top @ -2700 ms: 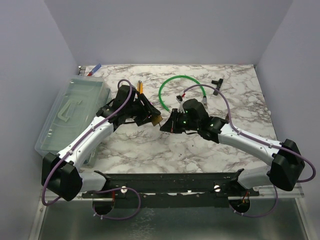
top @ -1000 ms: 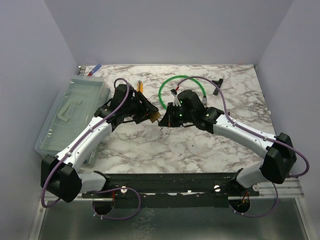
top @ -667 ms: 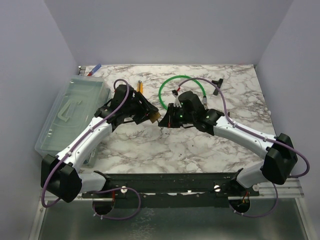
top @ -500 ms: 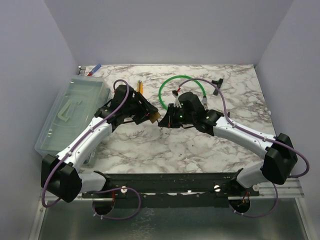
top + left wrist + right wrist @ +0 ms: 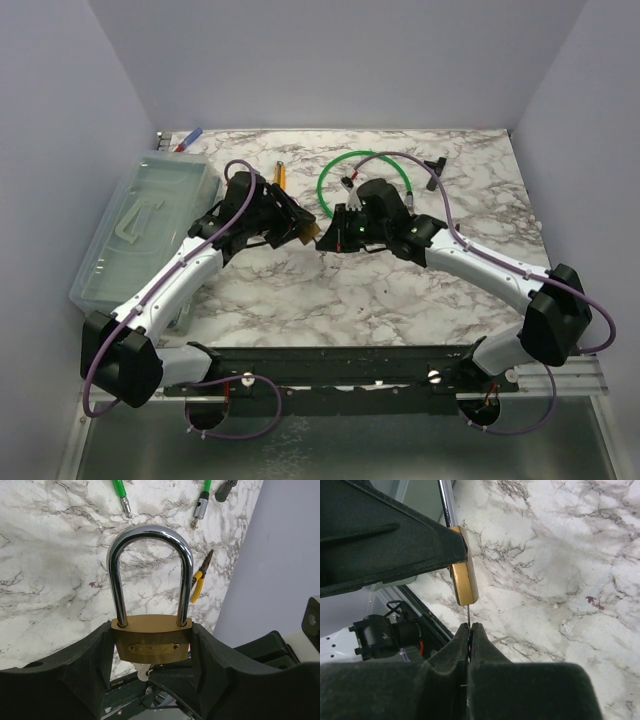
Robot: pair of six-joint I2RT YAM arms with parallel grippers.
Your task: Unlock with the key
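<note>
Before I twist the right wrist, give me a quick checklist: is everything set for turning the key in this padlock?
1. Padlock gripped by the left end effector: ok, the brass body is clamped on both sides.
2. Key gripped by the right end effector: ok, shut on it.
3. Key lined up with the padlock's underside: ok, the thin blade meets the bottom face.
4. Key fully seated: cannot tell, the keyway is hidden.
5. Shackle released: not ok, both legs sit in the body.
</note>
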